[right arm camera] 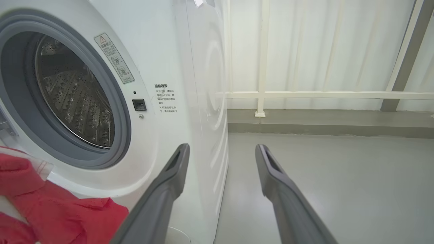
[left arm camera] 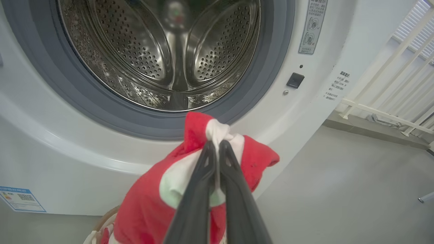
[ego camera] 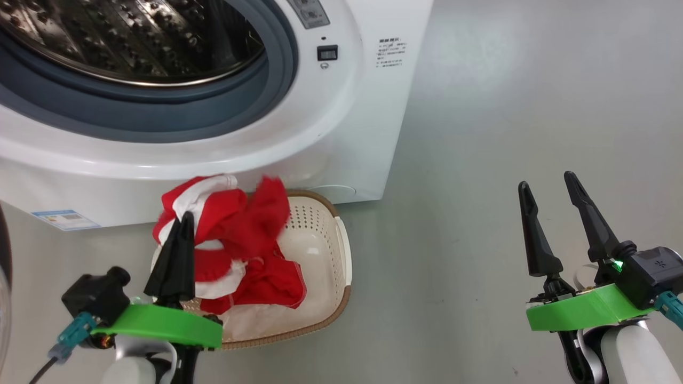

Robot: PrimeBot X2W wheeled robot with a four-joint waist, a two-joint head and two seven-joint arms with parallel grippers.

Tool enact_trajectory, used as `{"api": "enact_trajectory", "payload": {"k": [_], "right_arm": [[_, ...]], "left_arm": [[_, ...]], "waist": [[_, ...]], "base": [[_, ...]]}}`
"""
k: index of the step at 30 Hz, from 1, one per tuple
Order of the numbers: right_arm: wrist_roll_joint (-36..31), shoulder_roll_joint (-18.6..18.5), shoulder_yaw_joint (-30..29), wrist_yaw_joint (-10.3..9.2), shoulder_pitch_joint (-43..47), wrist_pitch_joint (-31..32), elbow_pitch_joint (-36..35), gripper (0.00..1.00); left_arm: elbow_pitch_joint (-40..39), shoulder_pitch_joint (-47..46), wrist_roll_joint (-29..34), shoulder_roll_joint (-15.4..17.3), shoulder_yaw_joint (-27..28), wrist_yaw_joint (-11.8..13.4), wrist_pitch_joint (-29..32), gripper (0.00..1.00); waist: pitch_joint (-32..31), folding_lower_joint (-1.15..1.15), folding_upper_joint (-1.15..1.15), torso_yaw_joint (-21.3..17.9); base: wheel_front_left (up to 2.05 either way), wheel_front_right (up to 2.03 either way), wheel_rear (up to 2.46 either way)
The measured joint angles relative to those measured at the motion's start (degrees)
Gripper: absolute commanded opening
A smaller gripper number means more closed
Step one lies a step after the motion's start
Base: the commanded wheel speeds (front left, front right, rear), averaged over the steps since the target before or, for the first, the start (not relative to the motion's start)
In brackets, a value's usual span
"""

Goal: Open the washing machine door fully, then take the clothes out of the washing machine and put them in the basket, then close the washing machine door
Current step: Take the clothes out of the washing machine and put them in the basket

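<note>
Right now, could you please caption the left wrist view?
Left end effector shut on the clothes, facing the empty-looking drum of the washing machine.

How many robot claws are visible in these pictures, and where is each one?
2. The left claw is shut on the clothes over the basket; the right claw stands open over the floor, right of the washing machine.

The basket [ego camera: 316, 220] sits on the floor [ego camera: 480, 160] just before the washing machine [ego camera: 331, 133], below its drum [left arm camera: 162, 51] opening. The clothes [ego camera: 240, 229] lie partly in the basket, partly raised before the machine's front in the left gripper [ego camera: 185, 217]. The right gripper [ego camera: 546, 180] hangs well to the machine's right, over the floor; a railing [right arm camera: 322, 95] runs behind the machine there
</note>
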Motion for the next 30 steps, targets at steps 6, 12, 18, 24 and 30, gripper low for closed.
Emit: {"api": "enact_trajectory", "payload": {"k": [6, 12, 18, 24, 30], "right_arm": [[0.8, 0.0, 0.1, 0.0, -0.7, 0.0, 0.7, 1.0], [1.3, 0.0, 0.5, 0.0, -2.4, 0.0, 0.8, 1.0], [2.0, 0.0, 1.6, 0.0, -4.3, 0.0, 1.0, 1.0], [2.0, 0.0, 2.0, 0.0, -6.1, 0.0, 0.8, 1.0], [2.0, 0.0, 3.2, 0.0, -7.9, 0.0, 0.9, 1.0]], "left_arm": [[9.9, -5.0, -1.5, -0.2, -0.2, -0.2, -1.7, 0.0], [19.4, -8.7, -1.7, -0.2, -0.1, -0.2, -1.4, 0.0], [31.3, -15.3, -1.7, 0.1, -0.2, -0.2, -1.2, 0.0], [42.2, -21.7, -2.0, 0.2, -1.2, -0.9, 0.9, 0.0], [52.1, -26.7, -2.1, 1.1, -2.2, -1.3, 3.0, 0.0]], "waist": [[2.4, 0.0, 0.0, -1.1], [4.4, 0.0, 0.0, -2.0], [7.5, 0.0, 0.0, -2.9], [11.1, 0.0, 0.0, -3.8], [14.7, 0.0, 0.0, -4.4]], "base": [[0.0, 0.0, 0.0], [0.0, 0.0, 0.0], [0.0, 0.0, 0.0], [0.0, 0.0, 0.0], [0.0, 0.0, 0.0]]}}
